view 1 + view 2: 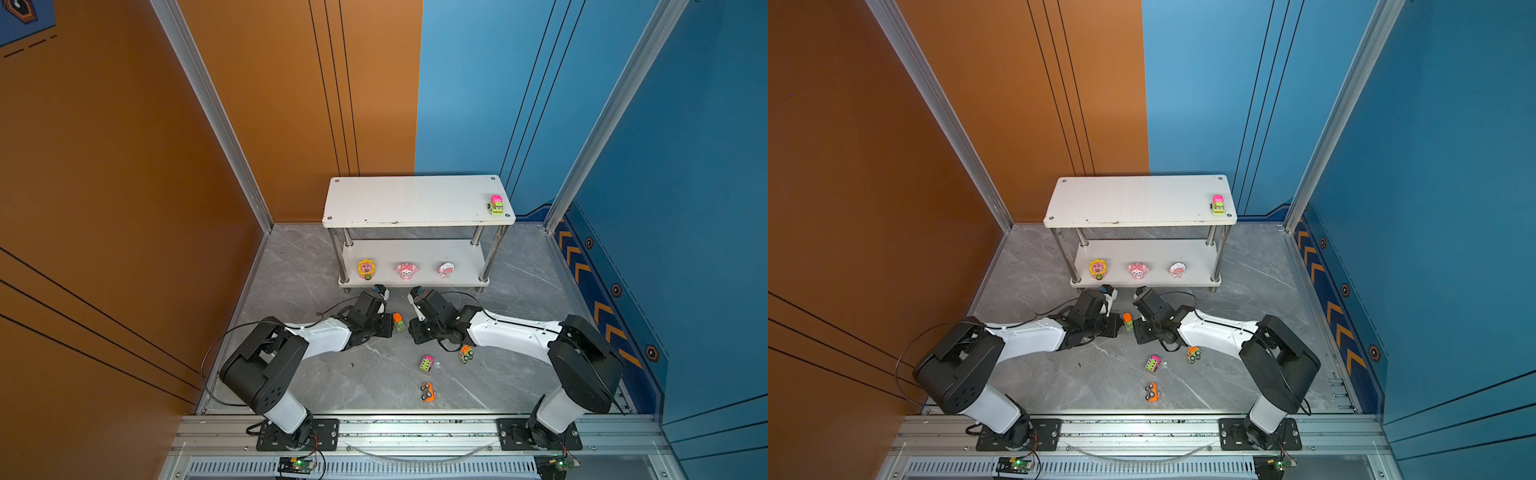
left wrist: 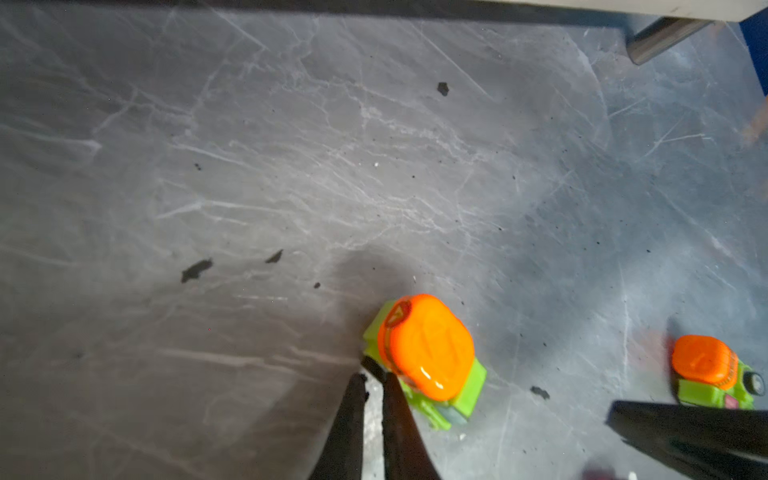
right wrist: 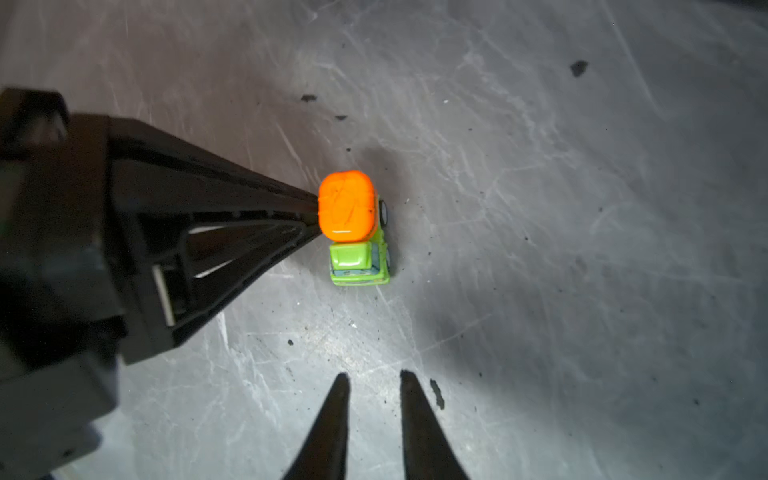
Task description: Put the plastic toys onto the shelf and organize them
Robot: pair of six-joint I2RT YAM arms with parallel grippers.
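Observation:
A green truck with an orange top (image 1: 399, 322) (image 2: 428, 357) (image 3: 353, 224) stands upright on the grey floor between my two grippers. My left gripper (image 2: 374, 378) is all but shut, with only a thin slit between its fingers. Its tips press against a black wheel on the truck's side. My right gripper (image 3: 372, 376) stands a little open and empty, just short of the truck. On the shelf (image 1: 415, 199), a pink and green truck (image 1: 495, 205) sits at the top board's right end. Three figurines (image 1: 366, 269) (image 1: 406, 271) (image 1: 446, 269) line the lower board.
Three more toys lie on the floor nearer the arm bases: a pink and green one (image 1: 427, 363), an orange and green one (image 1: 466, 354) beside the right forearm, and an orange car (image 1: 428, 391). A chrome shelf post (image 2: 665, 37) stands close by. Walls enclose the floor.

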